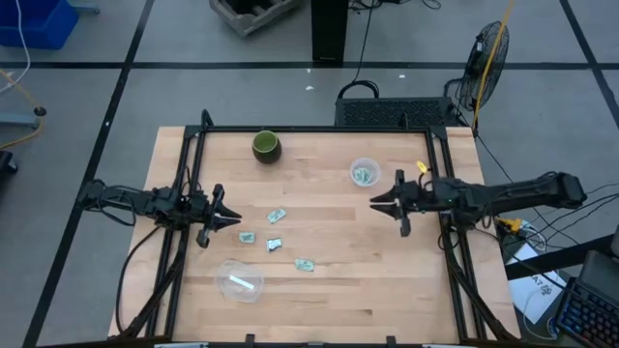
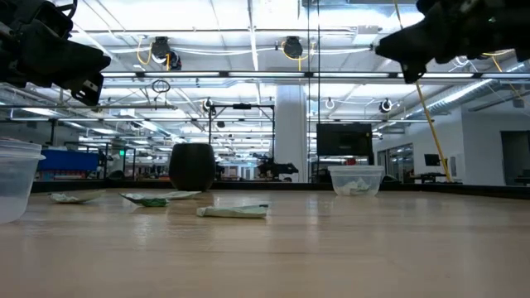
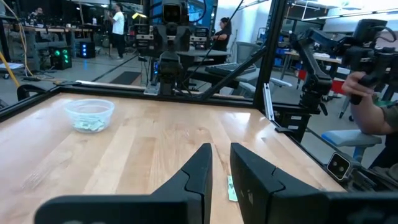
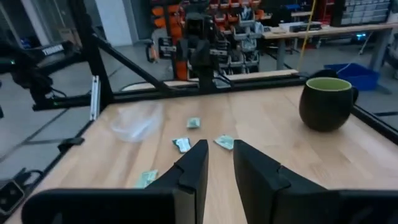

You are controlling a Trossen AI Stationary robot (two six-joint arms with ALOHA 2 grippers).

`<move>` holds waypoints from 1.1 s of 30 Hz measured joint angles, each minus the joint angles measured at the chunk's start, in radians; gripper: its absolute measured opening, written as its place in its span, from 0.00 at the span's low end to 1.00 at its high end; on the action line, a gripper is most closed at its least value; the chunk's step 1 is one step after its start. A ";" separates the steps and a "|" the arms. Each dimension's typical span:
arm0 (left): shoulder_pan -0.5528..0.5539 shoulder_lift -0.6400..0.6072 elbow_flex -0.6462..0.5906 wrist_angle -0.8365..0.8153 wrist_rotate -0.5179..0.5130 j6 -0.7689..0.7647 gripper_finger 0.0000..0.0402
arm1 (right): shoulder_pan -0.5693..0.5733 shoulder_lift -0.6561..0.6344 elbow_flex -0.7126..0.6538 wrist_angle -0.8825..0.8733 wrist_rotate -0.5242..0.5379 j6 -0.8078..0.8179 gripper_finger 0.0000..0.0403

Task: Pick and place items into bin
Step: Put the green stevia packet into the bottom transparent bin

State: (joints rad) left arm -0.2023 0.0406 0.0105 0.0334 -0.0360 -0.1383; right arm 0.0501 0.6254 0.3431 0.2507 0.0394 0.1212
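Observation:
Several small pale green-and-white wrapped pieces lie flat on the table's middle (image 1: 277, 216) (image 1: 247, 237) (image 1: 305, 264); the right wrist view shows them too (image 4: 181, 144). More pieces sit inside a clear cup (image 1: 365, 173) (image 3: 89, 115) near the far right. My left gripper (image 1: 235, 220) (image 3: 221, 163) hovers above the table left of the loose pieces, fingers slightly open. My right gripper (image 1: 373, 202) (image 4: 221, 155) hovers just near of the clear cup, fingers slightly open, pointing toward the left arm. Neither holds anything.
A dark green cup (image 1: 266, 146) (image 4: 326, 102) stands near the far edge. A second clear container (image 1: 239, 282) (image 2: 16, 178) sits near the front left. A black frame (image 1: 319, 130) borders the table. A person's hand (image 3: 373, 106) shows beyond the table's near side.

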 joint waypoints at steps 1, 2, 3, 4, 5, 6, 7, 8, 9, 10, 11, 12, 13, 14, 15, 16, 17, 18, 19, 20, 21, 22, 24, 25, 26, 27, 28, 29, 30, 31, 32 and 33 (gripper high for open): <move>0.000 0.000 0.000 0.000 0.000 0.000 0.15 | 0.009 -0.021 -0.009 -0.017 0.015 -0.003 0.17; 0.000 0.000 0.000 0.000 0.000 0.000 0.15 | 0.016 -0.043 -0.017 -0.036 0.028 -0.014 0.17; 0.000 0.000 0.000 0.000 0.000 0.000 0.15 | 0.021 -0.065 -0.024 -0.057 0.043 -0.026 0.17; 0.000 0.000 0.000 0.000 0.000 0.000 0.15 | 0.025 -0.088 -0.032 -0.076 0.057 -0.038 0.17; 0.000 0.000 0.000 0.000 0.000 0.000 0.15 | 0.025 -0.110 -0.040 -0.087 0.075 -0.046 0.17; 0.000 0.000 0.000 0.000 0.000 0.000 0.15 | 0.025 -0.132 -0.046 -0.096 0.090 -0.050 0.17; 0.000 0.000 0.000 0.000 0.000 0.000 0.15 | 0.025 -0.156 -0.054 -0.100 0.094 -0.054 0.17; 0.000 0.000 0.000 0.000 0.000 0.000 0.15 | 0.025 -0.179 -0.063 -0.100 0.096 -0.056 0.17; 0.000 0.000 0.000 0.000 0.000 0.000 0.15 | 0.025 -0.200 -0.070 -0.099 0.095 -0.057 0.17; 0.000 0.000 0.000 0.000 0.000 0.000 0.15 | 0.025 -0.220 -0.076 -0.101 0.095 -0.056 0.17; 0.000 0.000 0.000 0.000 0.000 0.000 0.15 | 0.025 -0.239 -0.082 -0.107 0.094 -0.056 0.17; 0.000 0.000 0.000 0.000 0.000 0.000 0.15 | 0.025 -0.257 -0.088 -0.116 0.092 -0.056 0.17; 0.000 0.000 0.000 0.000 0.000 0.000 0.15 | 0.025 -0.275 -0.095 -0.127 0.091 -0.056 0.17; 0.000 0.000 0.000 0.000 0.000 0.000 0.15 | 0.025 -0.292 -0.101 -0.137 0.091 -0.056 0.17; 0.000 0.000 0.000 0.000 0.000 0.000 0.15 | 0.025 -0.309 -0.107 -0.149 0.091 -0.056 0.17; 0.000 0.000 0.000 0.000 0.000 0.000 0.15 | 0.025 -0.325 -0.114 -0.158 0.091 -0.056 0.17; 0.000 0.000 0.000 0.000 0.000 0.000 0.15 | 0.024 -0.338 -0.120 -0.162 0.091 -0.056 0.17; 0.000 0.000 0.000 0.000 0.000 0.000 0.15 | 0.024 -0.351 -0.125 -0.166 0.091 -0.056 0.17; 0.000 0.000 0.000 0.000 0.000 0.000 0.15 | 0.024 -0.364 -0.130 -0.169 0.091 -0.056 0.17; 0.000 0.000 0.000 0.000 0.000 0.000 0.15 | 0.024 -0.376 -0.133 -0.175 0.091 -0.055 0.17; 0.000 0.000 0.000 0.000 0.000 0.000 0.15 | 0.024 -0.386 -0.135 -0.188 0.090 -0.056 0.17; 0.000 0.000 0.000 0.000 0.000 0.000 0.15 | 0.024 -0.396 -0.136 -0.202 0.090 -0.055 0.17; 0.000 0.000 0.000 0.000 0.000 0.000 0.15 | 0.024 -0.416 -0.136 -0.243 0.092 -0.055 0.17; 0.000 0.000 0.000 0.000 0.000 0.000 0.15 | 0.024 -0.426 -0.136 -0.258 0.092 -0.055 0.17; 0.000 0.000 0.000 0.000 0.000 0.000 0.15 | 0.024 -0.436 -0.136 -0.272 0.092 -0.049 0.17; 0.000 0.000 0.000 0.000 0.000 0.000 0.15 | 0.024 -0.446 -0.136 -0.285 0.091 -0.039 0.17; 0.000 0.000 0.000 0.000 0.000 0.000 0.15 | 0.024 -0.454 -0.136 -0.298 0.091 -0.028 0.17; 0.000 0.000 0.000 0.000 0.000 0.000 0.15 | 0.024 -0.462 -0.136 -0.313 0.091 -0.019 0.17; 0.000 0.000 0.000 0.000 0.000 0.000 0.15 | 0.024 -0.469 -0.136 -0.332 0.091 -0.013 0.17; 0.000 0.000 0.000 0.000 0.000 0.000 0.15 | 0.024 -0.474 -0.136 -0.349 0.091 -0.012 0.17; 0.000 0.000 0.000 0.000 0.000 0.000 0.15 | 0.024 -0.479 -0.140 -0.354 0.091 -0.013 0.17; 0.000 0.000 0.000 0.000 0.000 0.000 0.15 | 0.024 -0.485 -0.146 -0.353 0.091 -0.014 0.17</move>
State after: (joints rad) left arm -0.2020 0.0406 0.0109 0.0335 -0.0357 -0.1383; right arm 0.0742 0.1402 0.1972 -0.1024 0.1303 0.1068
